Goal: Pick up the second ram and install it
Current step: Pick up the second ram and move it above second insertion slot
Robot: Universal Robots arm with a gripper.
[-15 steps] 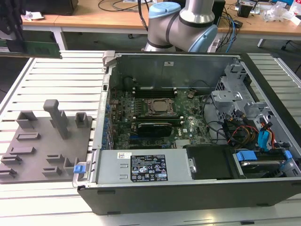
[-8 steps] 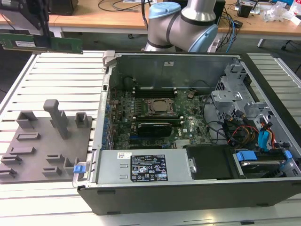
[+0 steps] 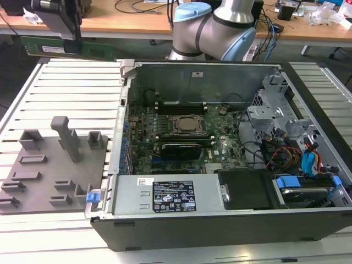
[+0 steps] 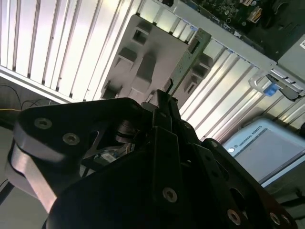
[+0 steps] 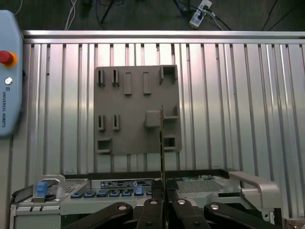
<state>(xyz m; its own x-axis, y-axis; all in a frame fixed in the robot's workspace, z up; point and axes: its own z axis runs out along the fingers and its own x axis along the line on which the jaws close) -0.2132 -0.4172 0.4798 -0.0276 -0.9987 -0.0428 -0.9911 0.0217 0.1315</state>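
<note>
**Q:** What was held by the arm?

**A:** A long, thin, flat green circuit-board stick with dark chips, the second ram (image 3: pixel 93 51), was clamped between the closed fingers of the dark metal gripper (image 3: pixel 69 34). It was held level in the air at the far end of the exterior view's left, above the far edge of the ribbed aluminium table (image 3: pixel 71 93).

**Q:** Where was it placed relative to the computer?

**A:** It was seen outside the open black computer case (image 3: pixel 220 231), just beyond the case's far corner on the exterior view's left. Inside the case, a square metal-framed CPU socket (image 3: pixel 187 125) was shown on the green motherboard, with long black slots (image 3: pixel 179 105) beside it. The stick was well apart from them. The grey and pale blue robot arm (image 3: pixel 220 25) was seen behind the case's far wall.

**Q:** What was shown by the wrist cameras?

**A:** In both wrist views the stick was seen, edge-on in the first and with its green face at a slant in the second, running out from between the gripper's fingers (image 5: pixel 151 212). Beyond it, a grey moulded holder plate with pockets and upright pegs (image 5: pixel 128 119) was seen lying on the table beside the case. In the first wrist view a pale blue control pendant with a red button (image 5: pixel 7 76) was shown at the table's edge.
</note>
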